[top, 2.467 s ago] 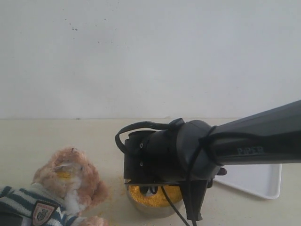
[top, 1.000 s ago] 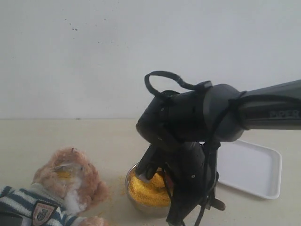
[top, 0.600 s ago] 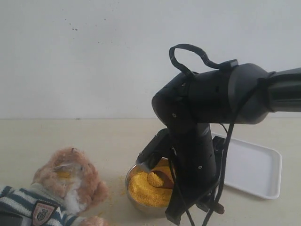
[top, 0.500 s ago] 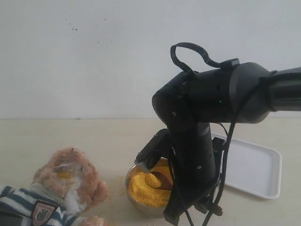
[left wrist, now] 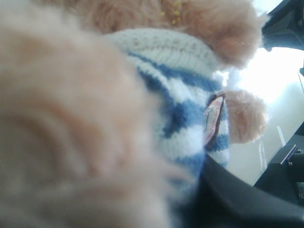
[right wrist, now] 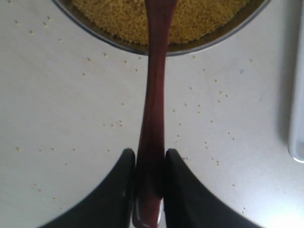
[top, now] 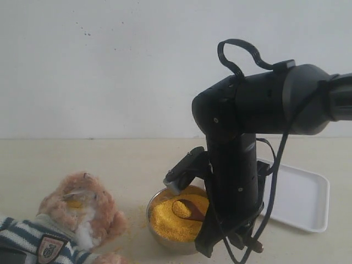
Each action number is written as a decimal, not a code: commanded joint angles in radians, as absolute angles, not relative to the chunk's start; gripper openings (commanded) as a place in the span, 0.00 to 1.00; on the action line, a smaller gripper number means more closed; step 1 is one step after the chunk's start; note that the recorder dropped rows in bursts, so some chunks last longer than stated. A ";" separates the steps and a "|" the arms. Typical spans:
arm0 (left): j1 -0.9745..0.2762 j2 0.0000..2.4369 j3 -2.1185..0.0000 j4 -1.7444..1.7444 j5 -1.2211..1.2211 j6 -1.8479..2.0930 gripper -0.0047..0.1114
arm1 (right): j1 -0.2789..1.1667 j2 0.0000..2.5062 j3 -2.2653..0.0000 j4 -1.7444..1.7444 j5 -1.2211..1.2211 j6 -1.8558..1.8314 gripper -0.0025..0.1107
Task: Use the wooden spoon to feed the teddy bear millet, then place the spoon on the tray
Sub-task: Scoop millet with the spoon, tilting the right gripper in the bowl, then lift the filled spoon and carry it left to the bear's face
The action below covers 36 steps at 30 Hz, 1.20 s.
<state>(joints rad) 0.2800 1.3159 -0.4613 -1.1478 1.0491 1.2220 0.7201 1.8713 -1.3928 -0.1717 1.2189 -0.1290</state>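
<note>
Clenching the spoon (right wrist: 154,95), my right gripper (right wrist: 149,159) is scooping millet (top: 170,220), lower centre; the bear (top: 82,212) and tray (top: 302,212) are waiting.

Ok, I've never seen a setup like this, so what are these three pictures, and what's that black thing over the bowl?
The black thing is a robot arm, one of two. The wide picture comes from a camera off the arms; the others come from a camera on each wrist. On the table lie a teddy bear, a metal bowl of millet and a tray. The right wrist picture shows the right gripper shut on the handle of a wooden spoon, whose scoop sits in the millet. The left wrist picture is close against the bear's striped shirt; the left gripper is partly open.
</note>
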 commanded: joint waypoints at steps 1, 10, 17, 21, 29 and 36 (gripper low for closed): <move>0.283 1.305 -0.460 -1.162 1.066 1.228 0.08 | 0.716 1.856 -1.398 -0.178 1.221 -0.139 0.02; 0.283 1.305 -0.460 -1.162 1.066 1.228 0.08 | 0.738 1.835 -1.398 -0.202 1.221 -0.143 0.02; 0.283 1.305 -0.460 -1.162 1.066 1.228 0.08 | 0.813 1.775 -1.398 -0.249 1.221 -0.145 0.02; 0.283 1.305 -0.460 -1.162 1.066 1.228 0.08 | 0.861 1.756 -1.398 -0.252 1.221 -0.137 0.02; 0.283 1.305 -0.460 -1.162 1.066 1.228 0.08 | 0.952 1.735 -1.398 -0.274 1.221 -0.112 0.02; 0.283 1.305 -0.460 -1.162 1.066 1.228 0.08 | 1.005 1.691 -1.398 -0.276 1.221 -0.087 0.02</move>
<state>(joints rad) 0.2800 1.3159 -0.4613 -1.1478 1.0491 1.2220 0.9878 1.7215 -1.3928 -0.2687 1.2189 -0.1037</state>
